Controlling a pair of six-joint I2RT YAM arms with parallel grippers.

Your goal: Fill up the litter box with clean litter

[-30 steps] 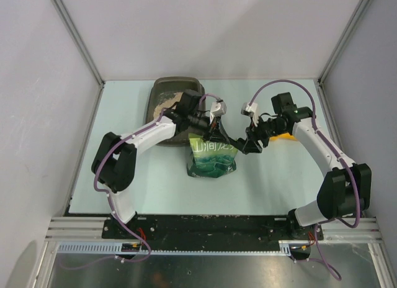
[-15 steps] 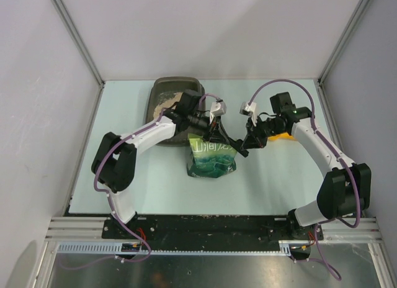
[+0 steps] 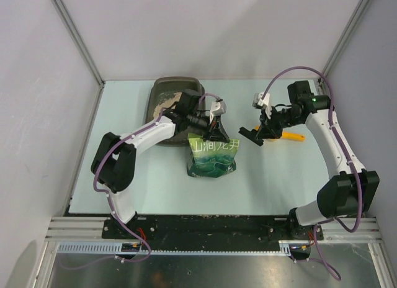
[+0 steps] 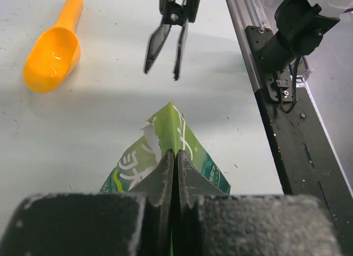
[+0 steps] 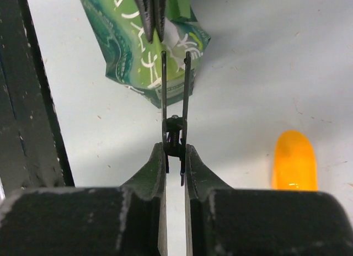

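The litter box (image 3: 178, 84) is seen at the far side of the table (image 3: 273, 176), left of centre, partly covered by the left arm; a patch of clean litter (image 3: 164, 103) is visible along its left inner side, while the rest of its floor is hidden by the arm or cannot be made out. A green pouch (image 3: 212, 159) with white printed characters is stood just in front of the box, towards the near edge; whether the two touch cannot be told.

The left claw (image 4: 175, 156) is clenched on the pouch's top edge, the fingers pressed together with the green film pinched between them; a pointed corner of the pouch is raised beyond the fingertips, and a pale ragged patch is seen on its left side.

The right claw (image 5: 175, 152) is clenched on a pair of scissors (image 5: 175, 122), gripped at the part behind the pivot; the two thin blades are held slightly apart and are aimed at the pouch's top. From the left wrist view the blade tips are seen hanging clear of the pouch's raised corner, with bare table between them.

An orange scoop (image 4: 49, 54) is laid on the table to the right of the pouch, well apart from it, its bowl facing up.
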